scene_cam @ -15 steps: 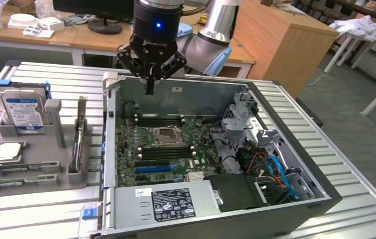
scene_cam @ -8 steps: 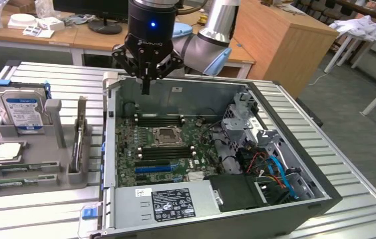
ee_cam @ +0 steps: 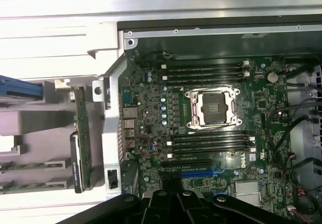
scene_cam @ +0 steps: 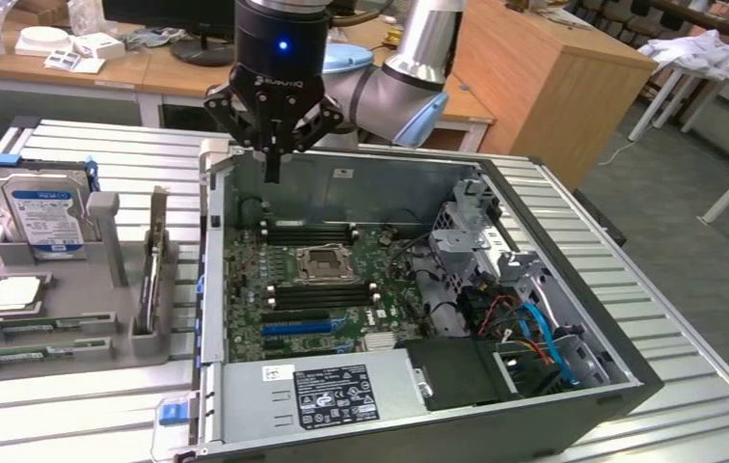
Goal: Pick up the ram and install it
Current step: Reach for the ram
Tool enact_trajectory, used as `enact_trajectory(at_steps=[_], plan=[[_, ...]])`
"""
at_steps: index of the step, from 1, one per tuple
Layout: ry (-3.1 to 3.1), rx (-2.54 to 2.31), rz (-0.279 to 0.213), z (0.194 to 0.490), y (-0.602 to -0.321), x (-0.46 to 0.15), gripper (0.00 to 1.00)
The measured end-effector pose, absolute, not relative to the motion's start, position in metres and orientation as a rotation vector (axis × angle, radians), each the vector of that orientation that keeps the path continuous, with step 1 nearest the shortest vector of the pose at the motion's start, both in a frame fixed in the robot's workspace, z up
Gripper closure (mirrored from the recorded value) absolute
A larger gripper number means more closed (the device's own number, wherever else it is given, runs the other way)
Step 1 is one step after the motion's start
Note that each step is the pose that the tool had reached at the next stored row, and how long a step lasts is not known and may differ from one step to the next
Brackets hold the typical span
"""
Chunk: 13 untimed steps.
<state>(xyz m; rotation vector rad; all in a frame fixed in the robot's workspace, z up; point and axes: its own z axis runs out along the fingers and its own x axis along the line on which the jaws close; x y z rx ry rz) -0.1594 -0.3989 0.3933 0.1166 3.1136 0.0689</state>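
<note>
Exterior view: I see gripper (scene_cam: pixel 271 159) closed, empty, upper centre | ram (scene_cam: pixel 30 331) lower left in tray (scene_cam: pixel 105 333) | wrist view: memory slots (ee_cam: pixel 206 69) close up.

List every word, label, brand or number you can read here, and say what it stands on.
"ROBOTIQ", white, upside down, on the black hand.
"DELL", white, sideways, on the green motherboard.
Blue-and-white label on the silver hard drive: too small to read.
Black label on the grey power supply: too small to read.
</note>
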Motion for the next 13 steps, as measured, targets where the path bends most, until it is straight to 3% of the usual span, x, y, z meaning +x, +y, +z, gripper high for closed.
enact_trajectory(at_steps=[13], plan=[[3.114, 0.117, 0.069, 0.393, -0.399, -0.179, 0.89]])
